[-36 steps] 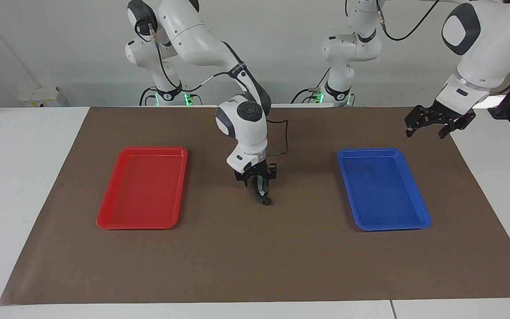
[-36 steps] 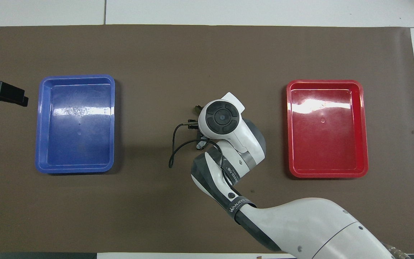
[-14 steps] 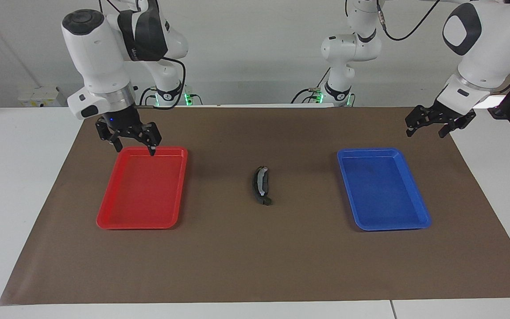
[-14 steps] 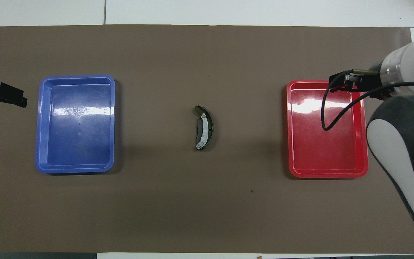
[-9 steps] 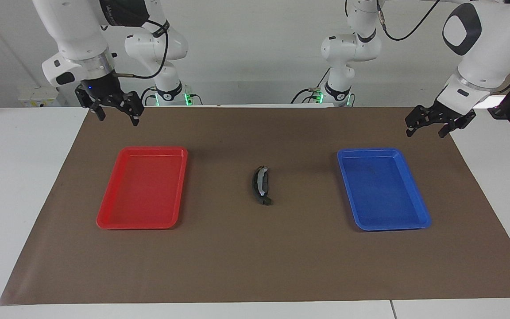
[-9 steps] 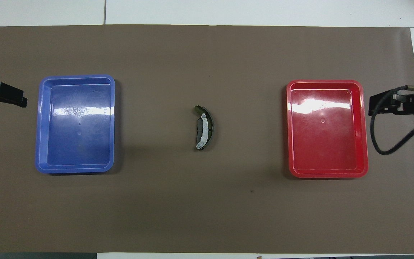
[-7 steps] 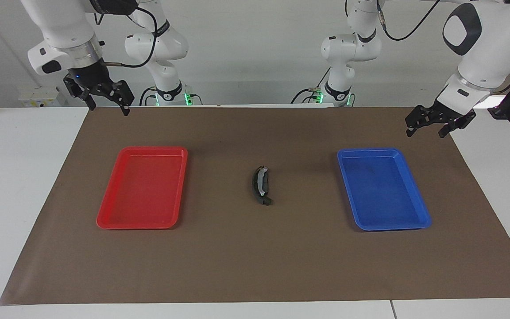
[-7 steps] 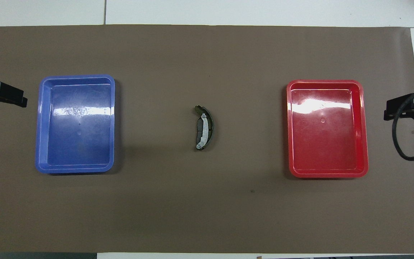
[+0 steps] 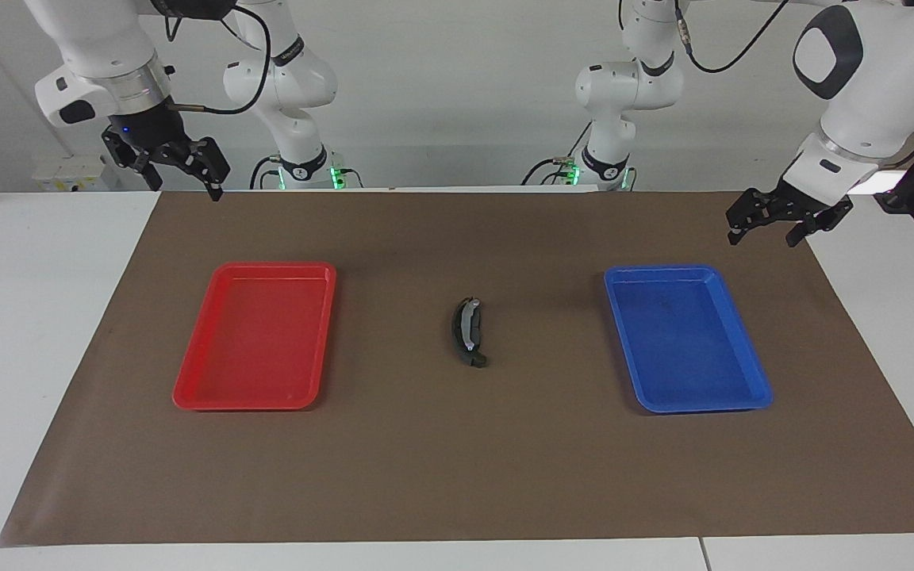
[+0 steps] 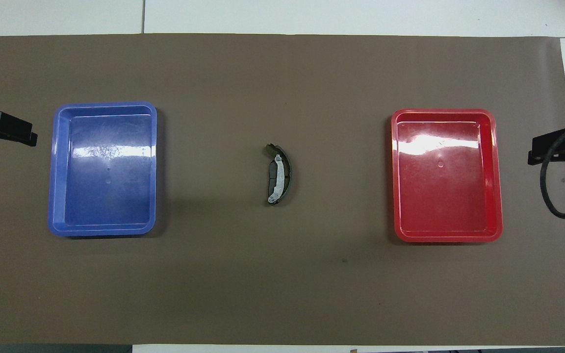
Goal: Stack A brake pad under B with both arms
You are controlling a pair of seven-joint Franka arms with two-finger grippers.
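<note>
B [image 9: 466, 329], the long black crescent pad with a silvery strip, lies on the brown mat midway between the two trays; it also shows in the overhead view [image 10: 279, 174]. A dark stub [image 9: 478, 361] sticks out at its end farther from the robots. This looks like the A brake pad under it, mostly hidden. My right gripper [image 9: 186, 187] is open and empty, raised over the mat's edge at the right arm's end [image 10: 552, 149]. My left gripper [image 9: 762, 232] is open and empty, raised over the mat's edge beside the blue tray, and waits.
A red tray [image 9: 187, 394] lies toward the right arm's end and a blue tray [image 9: 758, 388] toward the left arm's end. Both hold nothing. The brown mat [image 9: 457, 476] covers most of the white table.
My right gripper let go of the pads at mid-mat, rose and swung back over the red tray to the mat's edge. The pads stay put. The left arm has not moved.
</note>
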